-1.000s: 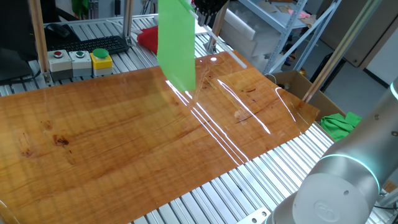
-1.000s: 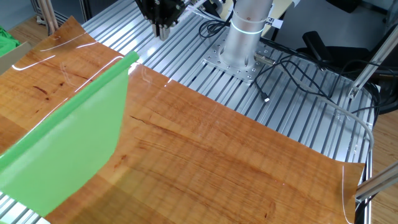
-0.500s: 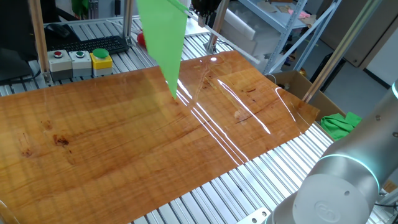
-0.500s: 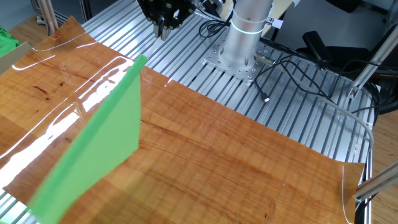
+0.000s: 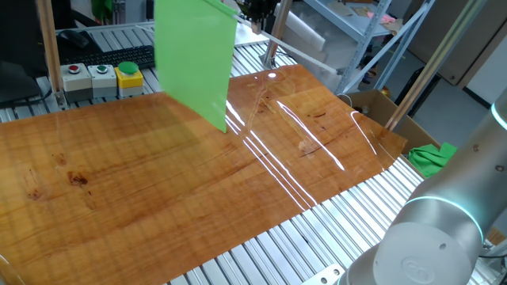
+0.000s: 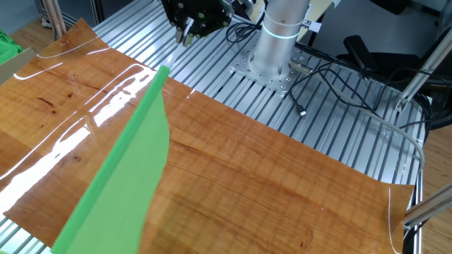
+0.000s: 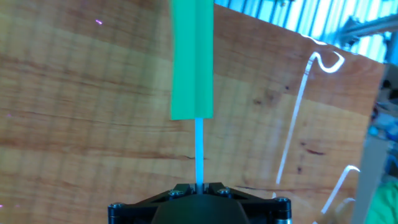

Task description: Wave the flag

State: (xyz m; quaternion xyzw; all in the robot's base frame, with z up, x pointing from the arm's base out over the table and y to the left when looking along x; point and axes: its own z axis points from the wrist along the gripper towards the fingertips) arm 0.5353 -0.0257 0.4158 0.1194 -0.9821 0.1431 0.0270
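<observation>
The flag [image 5: 194,59] is a bright green cloth sheet on a thin pale stick, held in the air above the wooden table top [image 5: 158,182]. In the other fixed view the flag [image 6: 123,183] hangs edge-on over the board's left part. My gripper [image 5: 257,9] is at the top of one fixed view, shut on the stick partway along; it also shows in the other fixed view [image 6: 185,28]. In the hand view the stick [image 7: 199,149] runs up from my gripper [image 7: 199,185] to the green cloth [image 7: 191,59].
A box with coloured buttons [image 5: 103,77] and a keyboard [image 5: 119,57] stand behind the board. A green cloth lump [image 5: 434,157] lies at the right beside a cardboard box [image 5: 376,107]. The arm's base [image 6: 279,42] and cables [image 6: 339,77] sit on the slatted metal table.
The flag has swung to the left in one fixed view and its sheet has turned broadside. In the other fixed view the cloth has turned more edge-on and the gripper has tilted.
</observation>
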